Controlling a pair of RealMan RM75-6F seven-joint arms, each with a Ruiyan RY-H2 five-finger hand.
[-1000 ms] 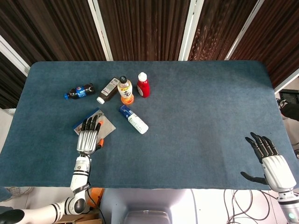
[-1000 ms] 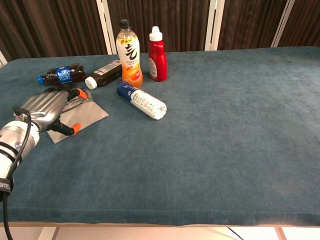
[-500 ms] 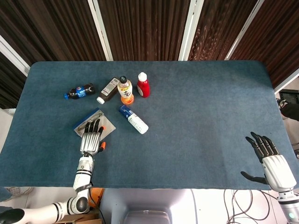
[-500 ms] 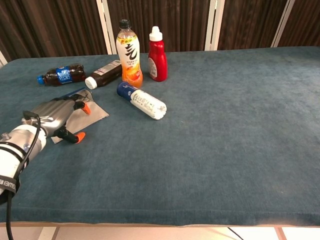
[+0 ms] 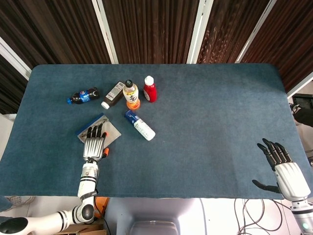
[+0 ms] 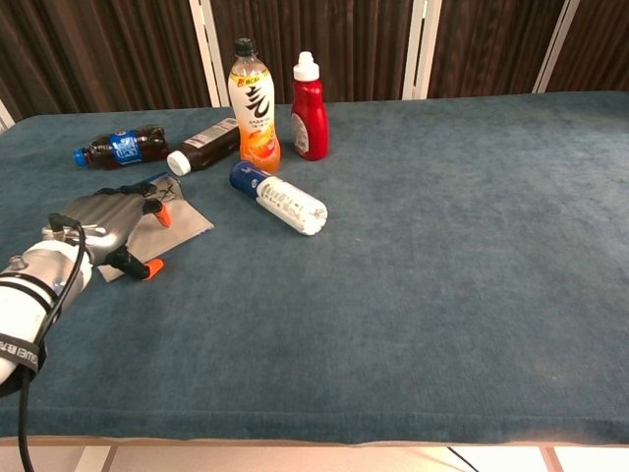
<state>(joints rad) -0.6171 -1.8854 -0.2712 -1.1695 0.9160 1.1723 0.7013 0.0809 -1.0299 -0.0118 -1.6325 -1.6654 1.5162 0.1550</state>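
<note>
Presently left robot hand (image 5: 95,145) flat, fingers spread, resting on grey pouch (image 5: 111,131) on tabletop's (image 5: 205,122) left side, holding nothing. Right robot hand (image 5: 283,169) open past front-right corner, well apart.

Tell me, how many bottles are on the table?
5. Cola bottle lying far left, dark bottle lying beside it, orange drink bottle and red bottle standing, white bottle lying in front.

5 bottles: 3 lying – cola (image 5: 83,95), dark one (image 5: 113,94), white one (image 5: 140,125); 2 upright – orange drink (image 5: 130,94), red sauce (image 5: 149,89). 1 grey pouch (image 5: 111,130). 2 hands: left (image 5: 94,147), right (image 5: 282,168).
</note>
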